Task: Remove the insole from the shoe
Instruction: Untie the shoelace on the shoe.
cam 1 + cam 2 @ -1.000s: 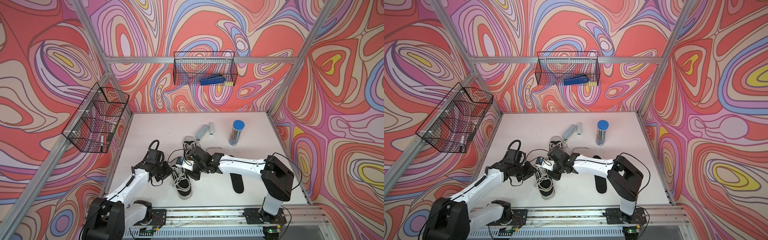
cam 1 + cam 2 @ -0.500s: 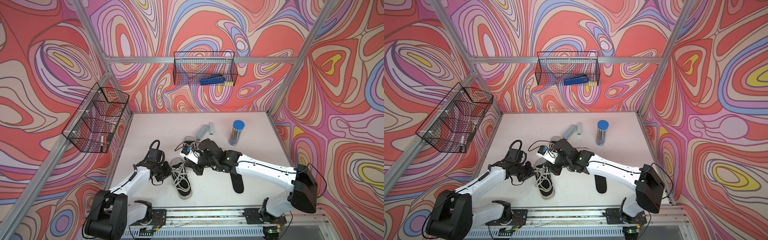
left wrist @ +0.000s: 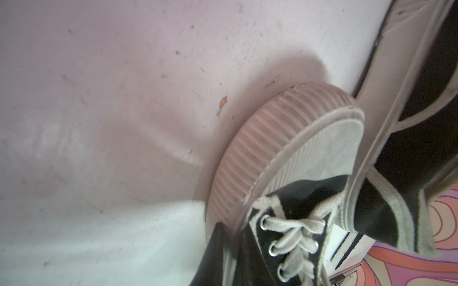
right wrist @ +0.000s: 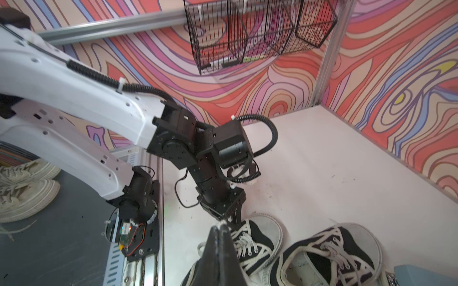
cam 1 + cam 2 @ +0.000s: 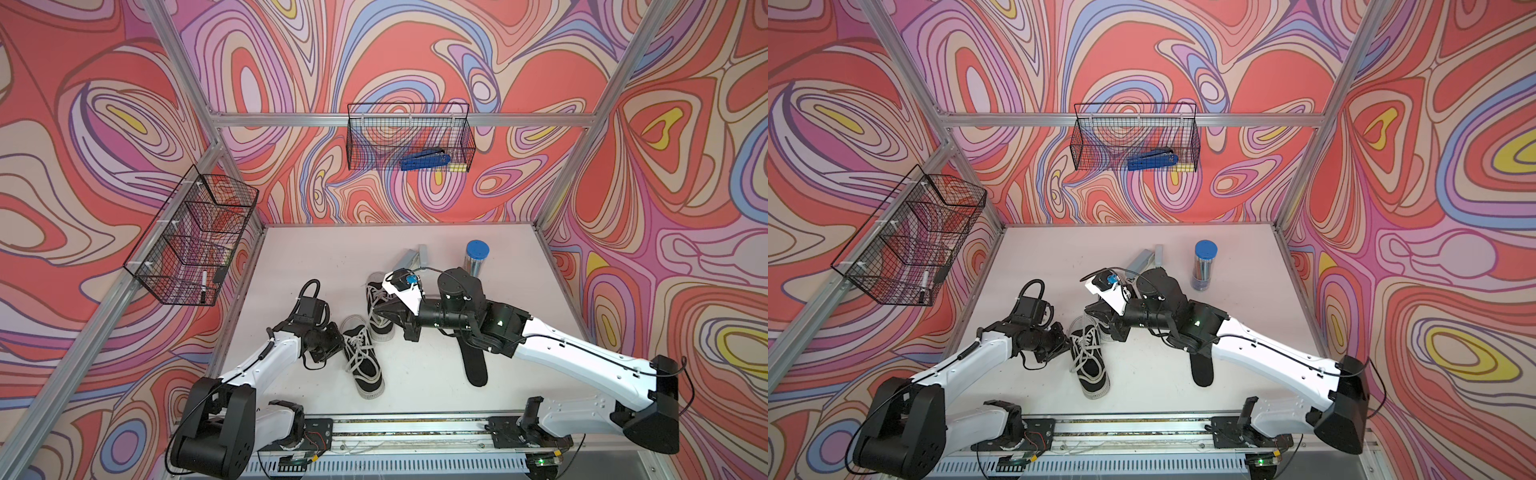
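Insole (image 5: pixel 476 366) lies flat on the table under my right forearm, well apart from both jaws. My right gripper (image 4: pixel 221 224) is pressed together. My left gripper (image 4: pixel 230 218) touches the near shoe (image 5: pixel 366 368) by its laces, though I can't tell if it's clamped.

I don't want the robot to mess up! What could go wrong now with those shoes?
The left gripper sits by the near shoe's loose laces; it might snag one and drag the shoe. The far shoe lies close beside it, so a tug could shove both. The tall jar stands just behind the right arm and may get knocked over.
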`<state>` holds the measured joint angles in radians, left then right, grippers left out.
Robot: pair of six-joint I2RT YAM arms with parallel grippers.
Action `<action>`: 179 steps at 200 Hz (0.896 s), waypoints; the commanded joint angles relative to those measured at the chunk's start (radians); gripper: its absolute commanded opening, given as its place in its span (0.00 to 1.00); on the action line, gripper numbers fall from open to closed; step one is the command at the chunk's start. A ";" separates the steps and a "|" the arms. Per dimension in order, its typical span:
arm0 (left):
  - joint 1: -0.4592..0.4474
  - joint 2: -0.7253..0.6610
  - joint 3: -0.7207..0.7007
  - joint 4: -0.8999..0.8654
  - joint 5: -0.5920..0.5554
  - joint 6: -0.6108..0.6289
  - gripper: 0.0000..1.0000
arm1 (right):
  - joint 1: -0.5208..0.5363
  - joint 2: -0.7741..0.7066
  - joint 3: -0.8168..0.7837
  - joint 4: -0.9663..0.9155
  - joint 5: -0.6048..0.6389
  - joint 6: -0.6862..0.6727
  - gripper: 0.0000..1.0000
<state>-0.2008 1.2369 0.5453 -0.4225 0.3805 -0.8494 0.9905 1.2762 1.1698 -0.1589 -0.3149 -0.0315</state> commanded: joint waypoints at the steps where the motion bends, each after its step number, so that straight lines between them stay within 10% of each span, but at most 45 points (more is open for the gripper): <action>1: 0.000 0.086 -0.051 0.022 -0.091 0.007 0.13 | -0.004 0.002 -0.022 0.090 -0.011 0.031 0.00; 80: 0.000 0.058 -0.001 -0.003 -0.119 -0.007 0.14 | -0.003 0.119 -0.009 0.213 0.150 0.058 0.00; 167: 0.003 -0.572 0.104 -0.571 -0.622 -0.215 0.34 | -0.035 0.809 0.452 -0.009 0.217 0.083 0.00; 179: 0.002 -0.608 0.115 -0.591 -0.613 -0.203 0.35 | -0.043 0.850 0.502 -0.076 0.212 0.071 0.17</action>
<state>-0.2028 0.6853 0.6350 -0.8196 -0.1135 -1.0065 0.9703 2.0666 1.5761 -0.0868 -0.1169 0.0441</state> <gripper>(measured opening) 0.337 0.050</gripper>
